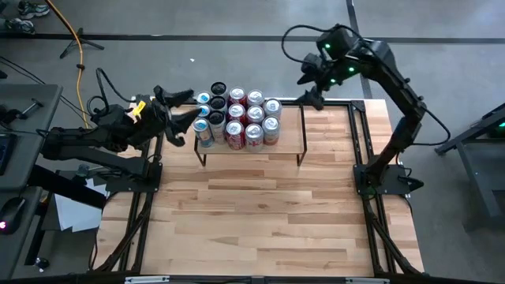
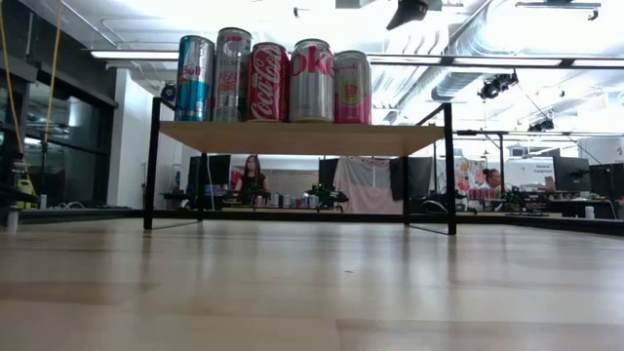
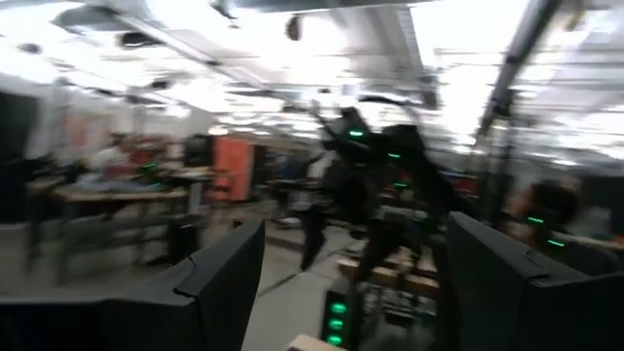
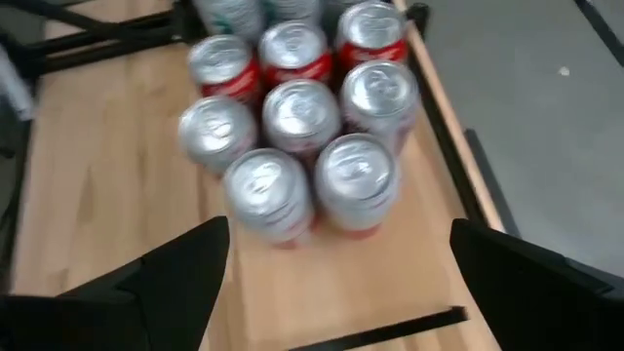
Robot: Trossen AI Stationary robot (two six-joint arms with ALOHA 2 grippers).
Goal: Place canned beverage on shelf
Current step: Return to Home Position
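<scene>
The shelf [image 1: 288,130] is a low riser with a light wood top on thin black legs, standing at the table's far edge. Several cans [image 1: 237,118] stand upright on its left and middle. The low view shows them in a row [image 2: 283,80], and the right wrist view shows them from above [image 4: 292,127]. My left gripper [image 1: 189,105] is open and empty just off the shelf's left end, beside the cans. My right gripper [image 1: 306,85] is open and empty above the shelf's far right corner, looking down over the cans [image 4: 339,229].
The right quarter of the shelf top [image 4: 390,273] is bare. The wide wooden tabletop [image 1: 260,213] stretches in front of the shelf. Black frame rails [image 1: 367,158] run along both table sides. A person [image 2: 252,177] sits in the room behind.
</scene>
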